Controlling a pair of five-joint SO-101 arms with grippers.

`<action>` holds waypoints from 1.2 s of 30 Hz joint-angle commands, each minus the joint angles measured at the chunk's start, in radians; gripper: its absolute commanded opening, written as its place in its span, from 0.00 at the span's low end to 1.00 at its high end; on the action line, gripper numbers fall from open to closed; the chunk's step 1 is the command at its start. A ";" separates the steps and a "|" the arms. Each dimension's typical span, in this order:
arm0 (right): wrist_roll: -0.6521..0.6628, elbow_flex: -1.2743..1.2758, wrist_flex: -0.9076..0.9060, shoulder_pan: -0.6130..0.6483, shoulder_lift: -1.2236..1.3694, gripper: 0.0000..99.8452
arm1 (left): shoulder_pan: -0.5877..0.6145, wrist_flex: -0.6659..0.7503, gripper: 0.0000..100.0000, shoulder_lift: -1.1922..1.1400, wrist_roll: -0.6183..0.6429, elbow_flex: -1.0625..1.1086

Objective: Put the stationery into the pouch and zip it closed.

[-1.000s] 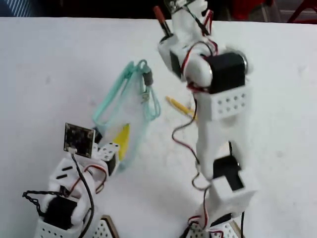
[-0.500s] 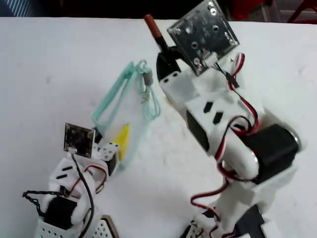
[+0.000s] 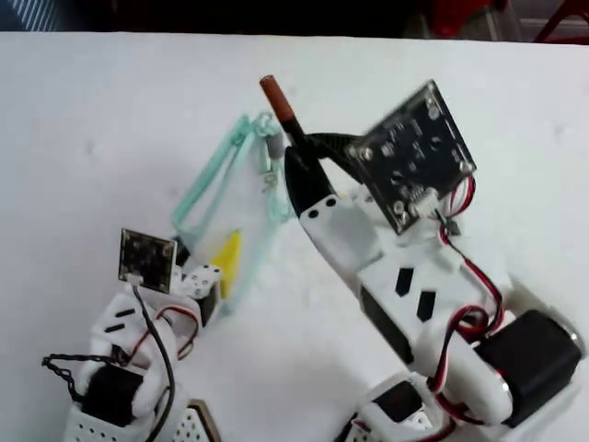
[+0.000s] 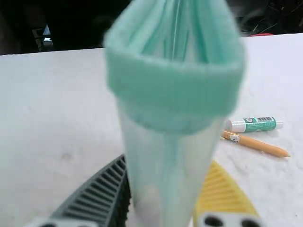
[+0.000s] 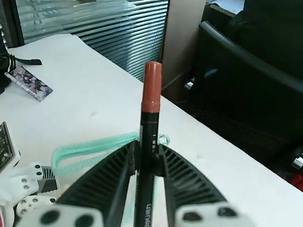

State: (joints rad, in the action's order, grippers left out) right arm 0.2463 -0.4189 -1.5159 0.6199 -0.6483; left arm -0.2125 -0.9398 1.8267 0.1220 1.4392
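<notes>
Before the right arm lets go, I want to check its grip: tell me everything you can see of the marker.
The marker is slim, with a black barrel and a reddish-brown cap, plastic by its look. The right gripper is shut on the barrel, capped end sticking out past the jaws. It is off the table, cap near the teal-edged pouch; contact between them cannot be told.

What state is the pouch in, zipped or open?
Open. The pouch, held by the left gripper, shows its green-rimmed mouth gaping as a loop; the marker is outside, in the right gripper.
</notes>
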 commanded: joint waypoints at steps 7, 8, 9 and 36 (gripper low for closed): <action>-0.006 0.373 0.343 0.010 -0.222 0.02 | -0.010 0.026 0.19 -0.002 -0.011 -0.008; -0.008 0.405 0.372 0.012 -0.243 0.02 | -0.010 0.026 0.19 -0.002 -0.011 -0.008; -0.008 0.436 0.401 0.012 -0.266 0.02 | -0.010 0.026 0.19 -0.002 -0.011 -0.008; -0.124 0.545 0.857 0.177 -0.033 0.02 | -0.122 -0.015 0.19 -0.002 -0.104 -0.017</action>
State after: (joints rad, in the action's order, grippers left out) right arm 0.1665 0.1135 -0.6859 0.8286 -0.6882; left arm -0.3291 -0.9521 1.8297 0.0253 1.4377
